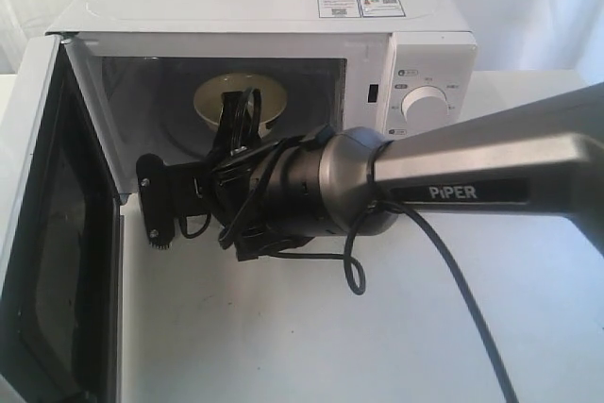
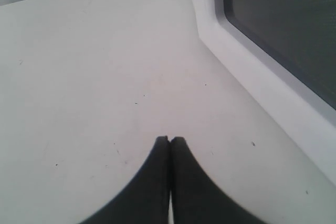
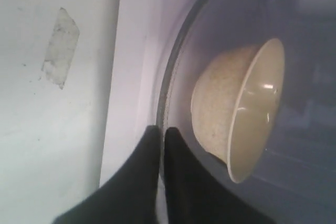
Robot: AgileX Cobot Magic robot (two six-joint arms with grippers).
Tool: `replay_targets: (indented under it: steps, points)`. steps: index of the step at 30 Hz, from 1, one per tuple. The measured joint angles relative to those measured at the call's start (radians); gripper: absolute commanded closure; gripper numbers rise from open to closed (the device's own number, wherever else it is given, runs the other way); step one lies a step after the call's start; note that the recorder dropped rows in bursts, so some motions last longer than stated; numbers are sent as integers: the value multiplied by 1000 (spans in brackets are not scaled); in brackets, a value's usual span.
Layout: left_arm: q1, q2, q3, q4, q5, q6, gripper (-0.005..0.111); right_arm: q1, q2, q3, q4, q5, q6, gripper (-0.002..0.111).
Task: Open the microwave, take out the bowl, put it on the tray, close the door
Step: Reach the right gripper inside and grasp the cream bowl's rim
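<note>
Door (image 1: 38, 195): swung wide to the left, so the opening step appears done. Bowl (image 3: 236, 103): not yet taken out, resting on the glass turntable (image 3: 181, 45) inside the microwave (image 1: 274, 16). Right gripper (image 3: 160, 129): fingers pressed together, empty, at the cavity mouth just beside the bowl. Left gripper (image 2: 169, 139): fingers together, empty, well above the tabletop (image 1: 283, 327) next to the open door. Outstanding: grasp, transfer to the tray (none in view), shut the door. Surface: plain white, faint specks, one greyish patch (image 3: 60, 48). Room: white backdrop, nothing else discernible.
</note>
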Motion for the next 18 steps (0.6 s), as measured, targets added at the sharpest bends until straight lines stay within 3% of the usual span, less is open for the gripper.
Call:
replay_targets:
  steps: [7,18]
  points:
    - [0,0,0,0,0,0,107,0,0,0,-8,-33,31,47]
    - [0,0,0,0,0,0,107,0,0,0,-194,4,230,45]
